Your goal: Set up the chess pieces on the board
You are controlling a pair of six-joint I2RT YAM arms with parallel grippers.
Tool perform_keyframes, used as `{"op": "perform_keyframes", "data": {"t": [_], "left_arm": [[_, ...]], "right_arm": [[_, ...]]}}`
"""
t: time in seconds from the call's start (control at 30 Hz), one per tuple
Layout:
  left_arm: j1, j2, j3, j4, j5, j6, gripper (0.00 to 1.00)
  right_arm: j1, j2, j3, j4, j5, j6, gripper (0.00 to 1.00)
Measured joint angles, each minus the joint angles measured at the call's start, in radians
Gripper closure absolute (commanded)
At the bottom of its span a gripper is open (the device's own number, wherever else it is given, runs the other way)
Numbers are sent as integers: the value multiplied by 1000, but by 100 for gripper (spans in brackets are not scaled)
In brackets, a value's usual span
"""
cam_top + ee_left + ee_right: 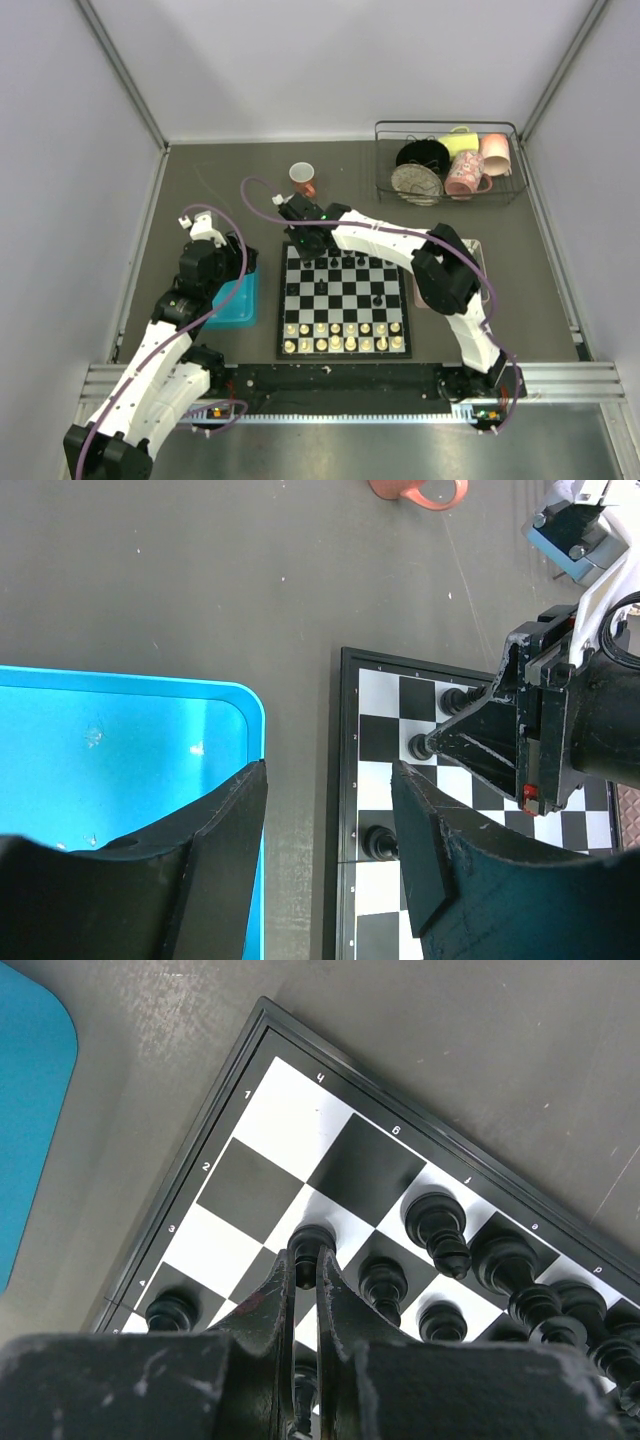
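Observation:
The board (352,305) lies in the middle of the table, with cream-white figures along its near two rows. Several black chess pieces (352,262) stand along its far rows, and three more (378,298) stand nearer the middle. My right gripper (306,1260) is shut on a black pawn (313,1241) that rests on a white square near the board's (285,1120) far-left corner; the left wrist view shows that pawn (419,746) too. My left gripper (328,772) is open and empty, over the strip of table between the teal tray (120,740) and the board's (375,695) left edge.
The teal tray (238,305) sits left of the board, and a pink tray (476,248) lies to the right under the right arm. A small red cup (303,178) stands behind the board. A wire rack (450,165) of cups fills the far right corner.

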Motion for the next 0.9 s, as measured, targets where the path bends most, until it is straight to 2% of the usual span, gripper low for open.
{"op": "perform_keyframes", "data": {"t": [0.07,0.17,0.27,0.3,0.4,0.73,0.9], "left_arm": [[0,0,0,0,1,0,42],[0,0,0,0,3,0,42],[0,0,0,0,3,0,42],[0,0,0,0,3,0,42],[0,0,0,0,3,0,42],[0,-36,0,-13,-1,1,41],[1,-64,2,-28,17,19,42]], "right_arm": [[0,0,0,0,0,0,100],[0,0,0,0,0,0,93],[0,0,0,1,-1,2,82],[0,0,0,1,-2,0,76],[0,0,0,0,-5,0,69],[0,-22,14,-8,-2,-10,57],[0,-157,8,-13,48,-16,55]]}}
